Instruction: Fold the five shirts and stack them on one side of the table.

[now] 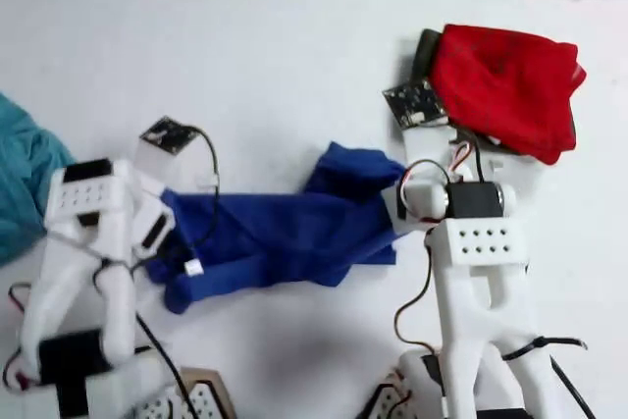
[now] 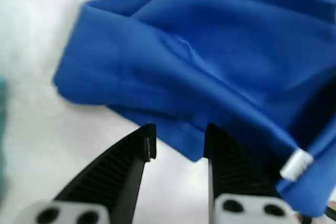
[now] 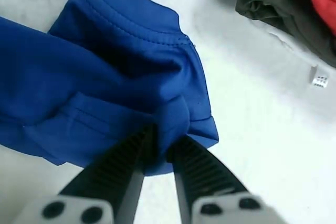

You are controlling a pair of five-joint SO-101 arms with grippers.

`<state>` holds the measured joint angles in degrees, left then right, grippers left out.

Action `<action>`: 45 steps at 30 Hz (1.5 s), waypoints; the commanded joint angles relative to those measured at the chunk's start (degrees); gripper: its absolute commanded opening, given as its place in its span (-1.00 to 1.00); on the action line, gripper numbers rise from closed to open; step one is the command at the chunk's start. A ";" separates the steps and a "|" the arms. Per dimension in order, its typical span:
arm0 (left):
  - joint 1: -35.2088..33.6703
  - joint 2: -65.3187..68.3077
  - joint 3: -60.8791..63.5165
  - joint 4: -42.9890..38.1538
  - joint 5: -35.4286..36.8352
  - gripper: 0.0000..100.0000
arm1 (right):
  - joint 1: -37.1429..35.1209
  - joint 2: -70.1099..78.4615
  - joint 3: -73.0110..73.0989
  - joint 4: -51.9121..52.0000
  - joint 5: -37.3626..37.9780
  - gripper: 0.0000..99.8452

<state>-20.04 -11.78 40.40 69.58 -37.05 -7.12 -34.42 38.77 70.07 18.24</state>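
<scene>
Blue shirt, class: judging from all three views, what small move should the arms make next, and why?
Probably close the left gripper on the blue shirt. Its jaws stand open with the shirt's edge between the tips, while the right gripper pinches a fold at the other end. With both ends held, the crumpled shirt could be pulled flat.

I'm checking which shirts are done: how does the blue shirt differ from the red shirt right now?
Place: the blue shirt lies in the middle of the table; the red shirt sits toward its right side, on a dark garment.
Shape: the blue shirt is stretched out long and rumpled; the red shirt is a compact bundle.
Hold: the right tool pinches the blue shirt; no tool touches the red shirt.
Both are plain, single-coloured cloth.
</scene>
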 commanded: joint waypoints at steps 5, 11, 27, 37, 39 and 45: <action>0.44 14.07 -7.96 -0.53 0.97 -0.72 | 0.48 -2.42 -0.18 0.57 0.44 -0.96; 0.44 22.95 -14.64 0.18 0.88 -0.95 | 0.13 -2.07 -0.18 -0.31 0.44 -0.96; 3.60 32.00 -57.98 9.58 3.78 -0.95 | 0.48 -2.51 8.53 -16.84 -0.18 -0.96; 7.91 33.41 -73.01 31.82 3.16 -0.94 | 0.57 -2.51 8.53 -17.98 -0.18 -0.96; 7.91 32.97 -71.96 32.70 1.58 -0.90 | 0.57 -2.51 8.53 -17.98 -0.18 -0.96; 3.87 31.47 -65.36 32.62 -2.55 -0.74 | 0.57 -2.51 8.79 -17.98 -0.18 -0.96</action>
<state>-13.80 22.51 -26.33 101.14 -37.67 -7.12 -34.42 47.56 53.10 18.15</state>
